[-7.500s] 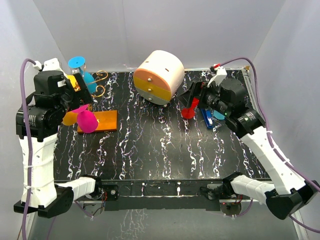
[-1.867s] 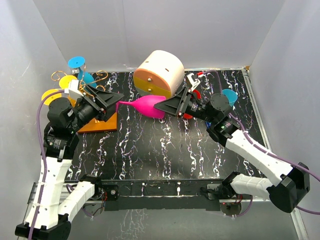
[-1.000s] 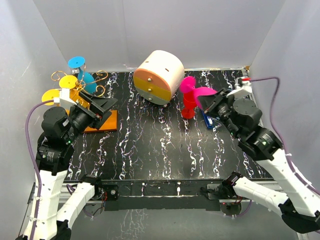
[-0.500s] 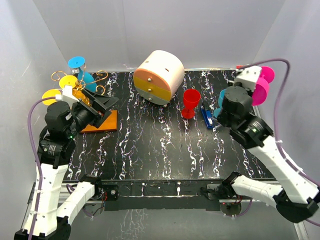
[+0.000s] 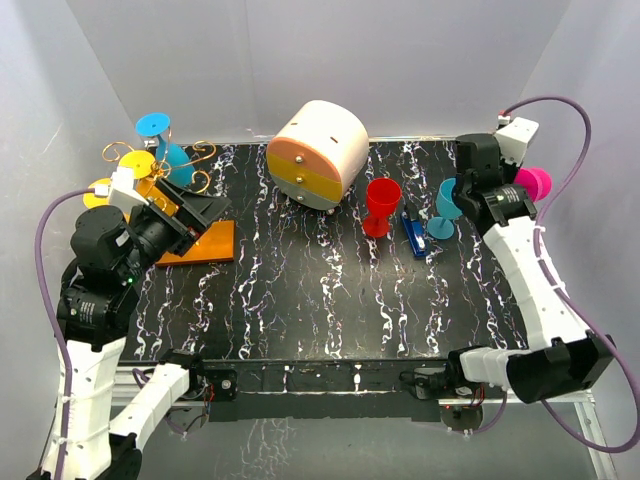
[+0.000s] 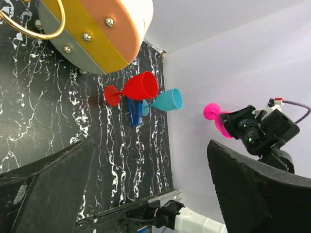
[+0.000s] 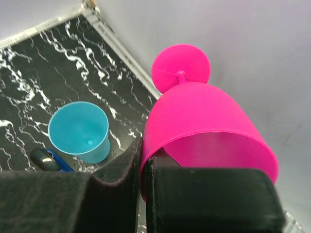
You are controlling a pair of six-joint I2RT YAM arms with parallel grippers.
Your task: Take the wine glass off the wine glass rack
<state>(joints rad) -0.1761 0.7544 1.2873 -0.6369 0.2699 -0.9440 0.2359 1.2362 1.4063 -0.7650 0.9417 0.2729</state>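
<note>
The right gripper [image 7: 144, 167] is clamped on the rim of the pink glass [image 7: 204, 121], holding it up at the far right, close to the wall [image 7: 257, 53] and well apart from the rack [image 5: 212, 243] at the far left. The left gripper [image 5: 193, 212] hangs wide open and empty over the rack's base.

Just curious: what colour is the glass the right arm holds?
Bright pink wine glass, clearest in the right wrist view.

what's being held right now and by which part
The right gripper pinches the pink wine glass by the wall of its bowl at the rim. The left gripper is open, holding nothing.
</note>
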